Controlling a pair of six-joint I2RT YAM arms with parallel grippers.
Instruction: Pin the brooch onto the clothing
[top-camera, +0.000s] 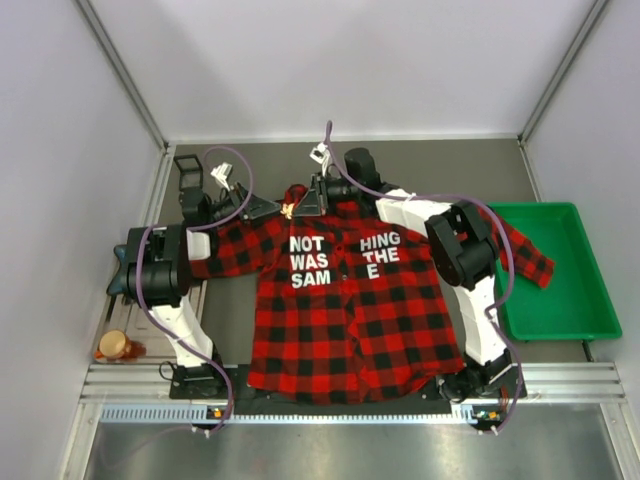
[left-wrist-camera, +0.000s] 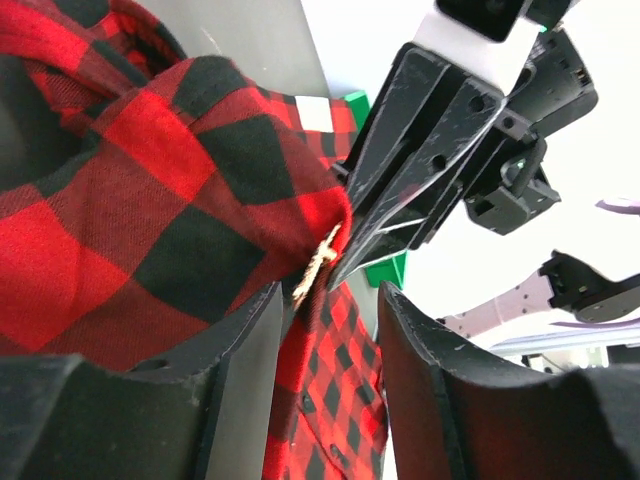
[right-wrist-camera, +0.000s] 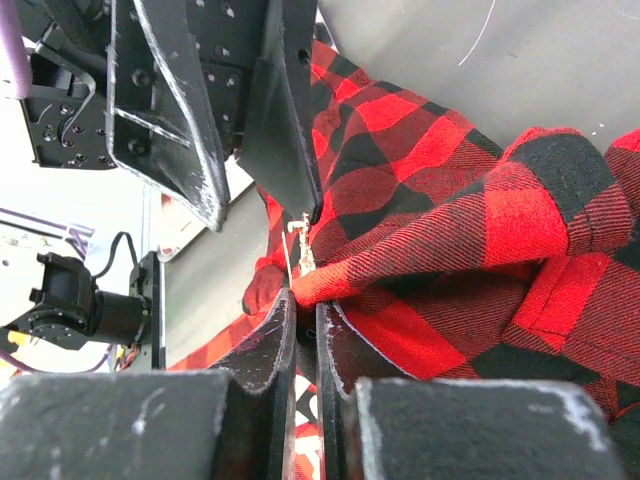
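working at the collar of the large red-and-black plaid button-up shirt (top-camera: 340, 320), spread flat on the grey table (top-camera: 450, 160) apart from one fold lifted at the neck. pinching that fold with the black two-finger right gripper (right-wrist-camera: 305, 300), squeezed almost closed with only cloth in the slit. holding the black left gripper (left-wrist-camera: 332, 300) parted to a middling gap, apparently gripping nothing. spotting the tiny pale star-shaped brooch (left-wrist-camera: 318, 262) at the fold's edge, just beyond the right fingertips and under one left fingertip; cannot tell whether pierced through the cloth or merely resting there. risks from here: dropping the brooch into the plaid by letting go before seating the pin; dragging the fold out of the right pinch by pushing sideways; knocking fingers together in such close quarters; skewering both layers of the fold.
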